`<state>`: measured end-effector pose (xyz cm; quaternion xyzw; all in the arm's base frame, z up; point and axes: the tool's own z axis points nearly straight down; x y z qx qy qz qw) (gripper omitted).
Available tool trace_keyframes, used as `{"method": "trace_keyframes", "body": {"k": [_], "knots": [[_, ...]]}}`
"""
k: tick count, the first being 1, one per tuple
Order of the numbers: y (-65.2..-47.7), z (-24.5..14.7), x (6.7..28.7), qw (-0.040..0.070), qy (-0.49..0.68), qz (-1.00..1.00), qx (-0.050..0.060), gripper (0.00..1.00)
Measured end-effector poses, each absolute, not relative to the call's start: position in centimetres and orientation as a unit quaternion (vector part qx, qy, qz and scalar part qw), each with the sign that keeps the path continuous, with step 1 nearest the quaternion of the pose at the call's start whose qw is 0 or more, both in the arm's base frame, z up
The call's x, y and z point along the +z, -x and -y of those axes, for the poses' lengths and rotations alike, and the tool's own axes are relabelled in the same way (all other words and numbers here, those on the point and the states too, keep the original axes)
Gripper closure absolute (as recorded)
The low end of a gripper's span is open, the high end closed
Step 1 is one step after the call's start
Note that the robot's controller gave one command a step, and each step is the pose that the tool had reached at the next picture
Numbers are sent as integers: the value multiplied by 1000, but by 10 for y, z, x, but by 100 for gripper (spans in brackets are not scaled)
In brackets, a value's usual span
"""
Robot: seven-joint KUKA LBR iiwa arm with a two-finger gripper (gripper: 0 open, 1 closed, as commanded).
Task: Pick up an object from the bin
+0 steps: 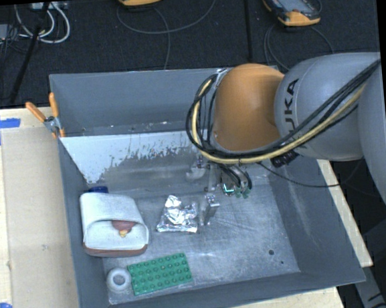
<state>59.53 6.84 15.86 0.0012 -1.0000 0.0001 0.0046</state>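
Nearest the lens, the arm's rounded orange cover [246,108] is seen, looped with black and yellow cables [200,126], and part of the bin's back is hidden by it. Below it the gripper [209,205] is held low over the floor of the grey metal bin [308,240], just beside the right edge of a crumpled wad of silver foil [177,216] lying near the middle. Whether the gripper is open or closed cannot be told, nor whether the foil is touched. The foil is judged the likely pick, being closest and lying apart from the rest. Along the left and front are found a white padded shoe-like thing with a pink inside [113,225], a flat green studded plastic plate [160,274] and a small white tape roll [118,279].
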Motion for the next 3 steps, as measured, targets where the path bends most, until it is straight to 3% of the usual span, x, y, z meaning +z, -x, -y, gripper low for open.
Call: {"method": "trace_keyframes", "body": {"k": [1, 2, 3], "knots": [[-589, -83, 83, -3, 17, 1000, -1, 0], [-581, -68, 100, 0, 34, 999, 0, 0], [-573, -79, 106, 1, 90, 996, 0, 0]]}}
